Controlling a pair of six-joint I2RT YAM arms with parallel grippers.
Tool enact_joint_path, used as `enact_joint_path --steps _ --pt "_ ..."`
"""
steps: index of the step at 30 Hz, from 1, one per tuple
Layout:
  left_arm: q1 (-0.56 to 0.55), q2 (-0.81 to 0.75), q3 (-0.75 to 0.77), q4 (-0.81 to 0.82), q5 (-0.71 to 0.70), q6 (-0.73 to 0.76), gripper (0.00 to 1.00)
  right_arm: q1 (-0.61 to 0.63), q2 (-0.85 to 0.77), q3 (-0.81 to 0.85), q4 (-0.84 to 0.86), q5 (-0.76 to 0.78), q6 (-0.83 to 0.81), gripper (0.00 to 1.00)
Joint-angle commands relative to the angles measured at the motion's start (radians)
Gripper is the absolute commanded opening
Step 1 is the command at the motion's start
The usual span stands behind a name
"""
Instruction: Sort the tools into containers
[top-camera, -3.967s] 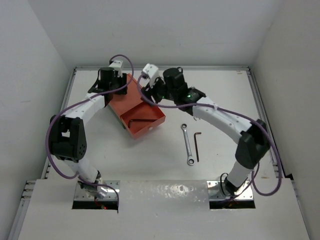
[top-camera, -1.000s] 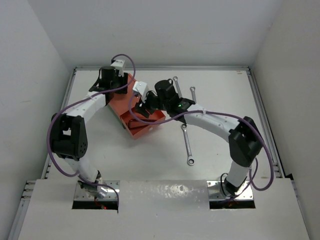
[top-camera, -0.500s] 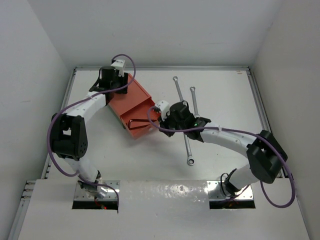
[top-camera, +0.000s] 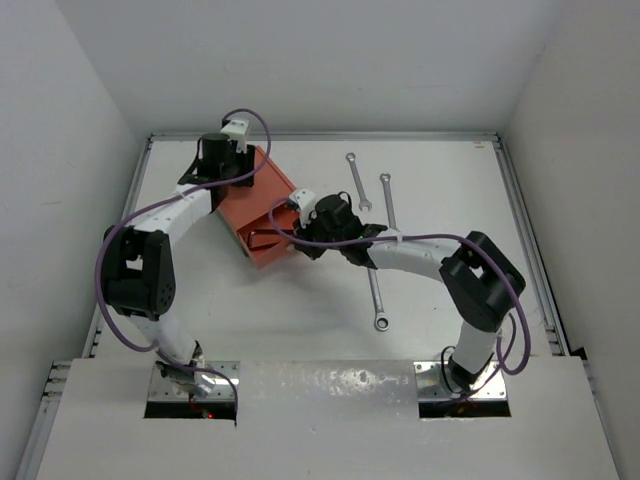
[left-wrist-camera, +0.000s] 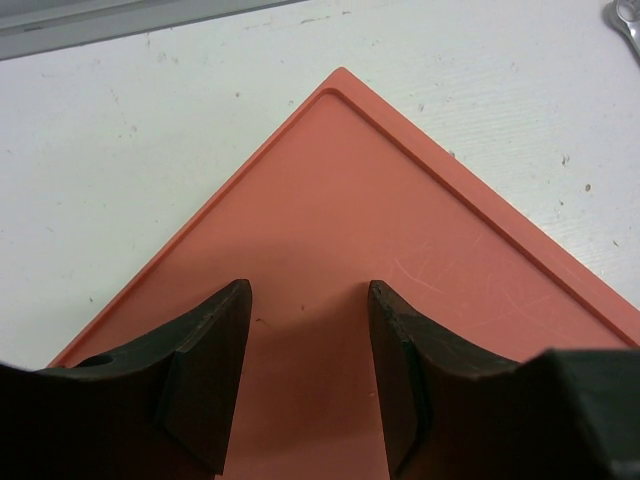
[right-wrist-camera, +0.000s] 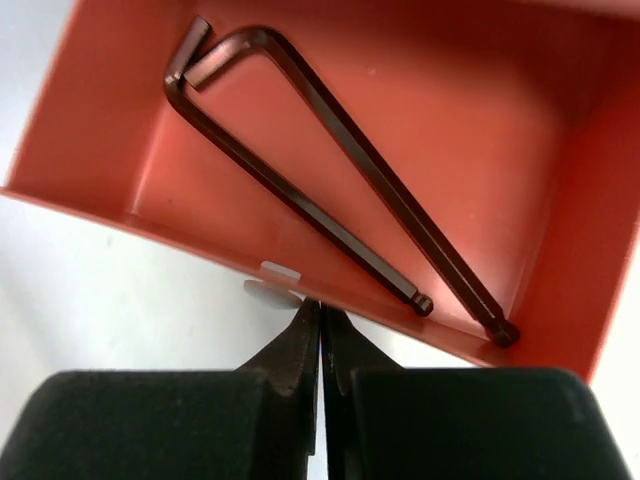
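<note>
So the right end effector (right-wrist-camera: 320, 308) has its two black fingers pinched flat together with nothing between them. The tips sit right at the front wall of the shallow orange-red square drawer (right-wrist-camera: 200, 222), just beside its small white knob (right-wrist-camera: 273, 283). Can't tell for sure if the tips actually touch the wall.

Both thin dark L-shaped hex keys are lying inside that drawer. One (right-wrist-camera: 300, 205) runs diagonally toward the front wall. The other (right-wrist-camera: 380, 180) crosses it near the bent ends and fans out toward the far corner, so together they make a narrow V.

The left end effector (left-wrist-camera: 307, 300) is spread fairly wide over the flat orange-red top of the box (left-wrist-camera: 340, 200), holding nothing. Whether its fingers press on the lid, I can't tell.

From overhead, the drawer is pulled partway out toward the right arm. The three slim silver metal wrenches are out on the white tabletop (top-camera: 450, 190). Two of them (top-camera: 354, 180) (top-camera: 387, 200) lie near each other toward the back, and the third (top-camera: 377, 300) is nearer the front, its upper end under the right arm.
</note>
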Motion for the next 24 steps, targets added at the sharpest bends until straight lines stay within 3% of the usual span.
enact_joint_path --steps 1,11,15,24 --pt "-0.005 0.047 -0.062 -0.139 -0.004 0.016 0.47 0.004 0.02 0.095 0.152 -0.012 -0.03 0.0" --pt "-0.008 0.043 -0.112 -0.137 0.024 0.005 0.46 0.002 0.184 0.203 0.343 0.095 -0.018 0.0" --pt "-0.006 0.03 -0.114 -0.144 0.039 -0.003 0.46 -0.002 0.247 0.266 0.317 0.12 -0.015 0.0" --pt "-0.006 0.035 -0.125 -0.13 0.059 -0.012 0.46 -0.002 0.198 0.164 0.37 0.148 -0.022 0.0"
